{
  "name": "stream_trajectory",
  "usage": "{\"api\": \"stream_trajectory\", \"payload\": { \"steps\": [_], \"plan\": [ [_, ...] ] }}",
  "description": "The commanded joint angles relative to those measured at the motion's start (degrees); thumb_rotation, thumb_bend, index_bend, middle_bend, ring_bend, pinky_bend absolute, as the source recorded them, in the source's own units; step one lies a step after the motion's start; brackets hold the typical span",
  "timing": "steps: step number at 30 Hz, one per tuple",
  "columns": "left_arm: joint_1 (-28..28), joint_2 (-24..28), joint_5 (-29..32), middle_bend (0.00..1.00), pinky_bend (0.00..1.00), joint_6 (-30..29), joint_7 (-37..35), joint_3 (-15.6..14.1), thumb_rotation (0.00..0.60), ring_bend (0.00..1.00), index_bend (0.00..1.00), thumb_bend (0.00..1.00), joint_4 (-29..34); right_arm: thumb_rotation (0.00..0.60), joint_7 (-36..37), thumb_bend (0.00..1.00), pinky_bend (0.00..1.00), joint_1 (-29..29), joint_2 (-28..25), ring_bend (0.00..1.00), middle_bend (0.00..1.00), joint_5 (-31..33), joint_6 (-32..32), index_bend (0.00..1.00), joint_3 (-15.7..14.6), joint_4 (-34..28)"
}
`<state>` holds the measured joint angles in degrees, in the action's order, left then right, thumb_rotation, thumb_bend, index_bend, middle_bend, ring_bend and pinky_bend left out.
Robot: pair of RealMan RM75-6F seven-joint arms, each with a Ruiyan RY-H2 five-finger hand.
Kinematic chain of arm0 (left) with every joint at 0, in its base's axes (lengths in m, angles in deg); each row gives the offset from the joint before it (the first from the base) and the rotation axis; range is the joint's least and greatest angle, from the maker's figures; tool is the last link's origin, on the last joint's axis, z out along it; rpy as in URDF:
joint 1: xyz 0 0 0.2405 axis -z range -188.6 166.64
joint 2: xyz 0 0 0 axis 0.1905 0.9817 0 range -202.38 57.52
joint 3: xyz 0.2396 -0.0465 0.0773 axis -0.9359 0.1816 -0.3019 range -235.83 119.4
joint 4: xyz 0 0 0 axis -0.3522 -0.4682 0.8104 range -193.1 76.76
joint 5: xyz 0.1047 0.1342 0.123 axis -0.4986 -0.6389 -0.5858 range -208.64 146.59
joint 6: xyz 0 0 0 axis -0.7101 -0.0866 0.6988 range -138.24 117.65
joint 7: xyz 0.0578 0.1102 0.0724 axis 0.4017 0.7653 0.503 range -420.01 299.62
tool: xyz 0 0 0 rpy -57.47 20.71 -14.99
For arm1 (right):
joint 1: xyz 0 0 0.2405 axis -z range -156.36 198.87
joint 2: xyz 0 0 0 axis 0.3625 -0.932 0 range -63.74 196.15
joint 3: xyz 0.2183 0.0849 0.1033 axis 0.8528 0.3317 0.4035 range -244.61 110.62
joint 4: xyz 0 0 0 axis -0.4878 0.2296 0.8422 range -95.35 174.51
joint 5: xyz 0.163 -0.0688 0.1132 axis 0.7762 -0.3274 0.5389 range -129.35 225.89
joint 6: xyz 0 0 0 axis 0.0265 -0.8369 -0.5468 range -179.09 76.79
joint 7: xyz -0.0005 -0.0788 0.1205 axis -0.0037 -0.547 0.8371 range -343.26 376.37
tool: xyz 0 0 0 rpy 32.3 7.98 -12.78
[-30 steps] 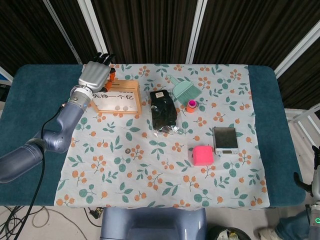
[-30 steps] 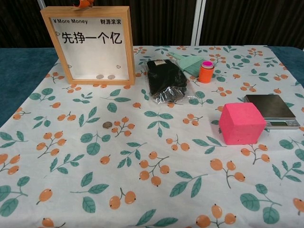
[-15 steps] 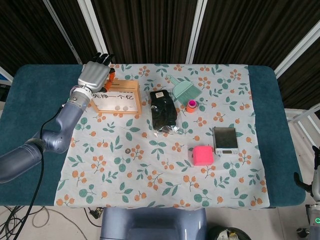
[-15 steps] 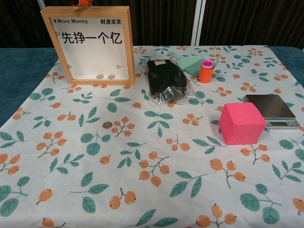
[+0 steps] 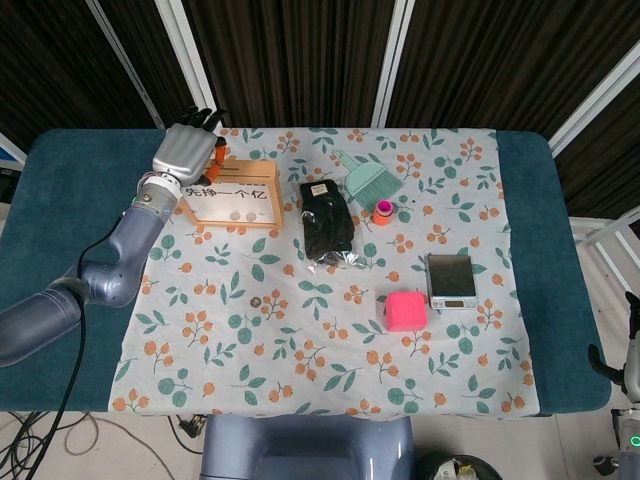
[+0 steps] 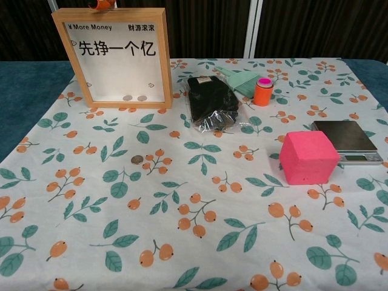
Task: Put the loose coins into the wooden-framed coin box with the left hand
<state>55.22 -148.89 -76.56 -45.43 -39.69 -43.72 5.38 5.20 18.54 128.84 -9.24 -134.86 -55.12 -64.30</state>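
Note:
The wooden-framed coin box (image 5: 233,194) stands upright at the back left of the floral cloth, and through its clear front (image 6: 113,57) two coins show lying at the bottom. One loose coin (image 6: 137,160) lies on the cloth in front of the box, also seen as a small dark dot (image 5: 256,299) in the head view. My left hand (image 5: 184,151) hovers over the box's top left corner, back of the hand towards the head camera. Only an orange fingertip (image 6: 103,4) shows in the chest view. Whether it holds a coin is hidden.
A black packet (image 5: 326,222), a green dustpan (image 5: 372,180) and a small orange cylinder (image 5: 383,212) lie right of the box. A pink cube (image 5: 406,310) sits beside a small scale (image 5: 451,280) at the right. Bare teal table (image 5: 60,210) flanks the cloth.
My left hand has drifted slightly to the left over the box's top edge. Nothing else on the table has moved.

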Motion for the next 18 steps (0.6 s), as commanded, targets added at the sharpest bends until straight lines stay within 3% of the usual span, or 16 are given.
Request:
{"api": "stream_trajectory", "payload": {
  "steps": [1,18],
  "plan": [
    [0.1,0.2,0.8,0.03,0.0,0.1,0.4,-0.3,0.6,0.0,0.67,0.51,0.4,0.6,0.0,0.39,0.0,0.0,0.0,0.0,0.03,0.2,0.0,0.09,0.1,0.0],
    [1.0,-0.8,4.1,0.02,0.0,-0.8,3.6,-2.3,0.6,0.0,0.63,0.5,-0.7,0.6,-0.2,0.4,0.0,0.0,-0.1,0.0,0.03,0.9,0.0,0.09,0.3,-0.3]
  ]
}}
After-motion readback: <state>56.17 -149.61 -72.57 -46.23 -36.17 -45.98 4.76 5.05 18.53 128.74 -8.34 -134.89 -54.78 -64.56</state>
